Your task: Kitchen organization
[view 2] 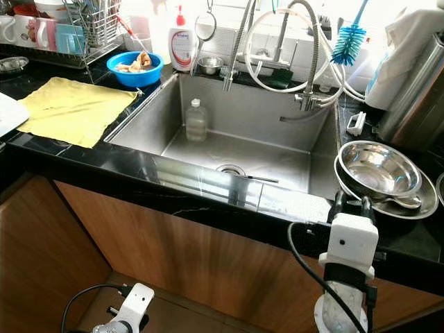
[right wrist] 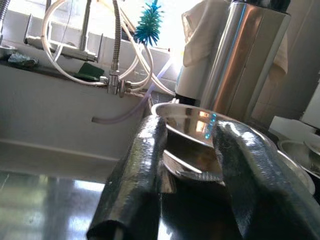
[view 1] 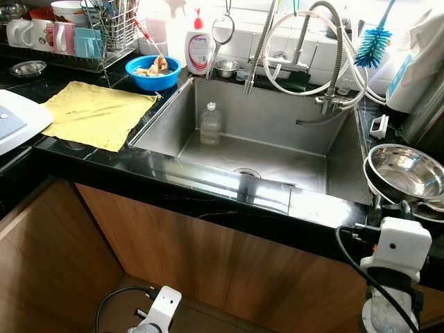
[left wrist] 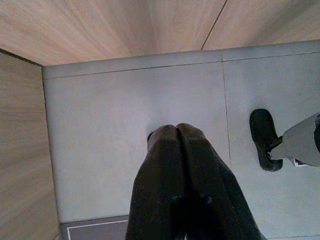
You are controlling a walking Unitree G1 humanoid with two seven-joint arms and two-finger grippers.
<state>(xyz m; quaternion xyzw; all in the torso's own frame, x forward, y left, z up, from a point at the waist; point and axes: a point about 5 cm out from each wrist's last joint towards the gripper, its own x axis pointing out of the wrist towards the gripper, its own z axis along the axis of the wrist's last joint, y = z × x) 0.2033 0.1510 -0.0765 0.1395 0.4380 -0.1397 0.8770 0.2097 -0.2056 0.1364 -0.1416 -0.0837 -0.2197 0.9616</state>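
- Bowls: stacked steel bowls (view 2: 378,170) sit on the black counter (view 2: 69,156) at abt 3 o'clock of the sink (view 2: 229,149), nested, a spoon (view 2: 399,202) lying in the lower one. Shiny, thin-walled, curved rims, so prob. slippery to pinch.
- Right gripper (right wrist: 186,165) is raised at the counter edge, just short of the near rim, fingers spread w/ the rim showing between them, holding nothing.
- Risk 1: closing on the top rim alone could tip or skid the stack; slick metal on polished stone, nothing to brace it.
- Risk 2: the spoon may slide out and clatter if the bowls tilt.
- Risk 3: the stack is near the sink's edge, so a push toward 9 o'clock could drop it into the basin.
- Left gripper (left wrist: 177,185) hangs low by the wood cabinet, fingers pressed together, empty, pointing at grey floor.
- Farther out: clear plastic bottle (view 1: 211,123) upright in the sink at its 11 o'clock corner; blue bowl (view 1: 154,73) w/ scraps and soap dispenser (view 1: 198,48) at the back-left rim; yellow cloth (view 1: 94,113) flat at 9 o'clock; dish rack (view 1: 104,31) w/ mugs beyond; blue bottle brush (view 1: 373,41) at 1 o'clock.
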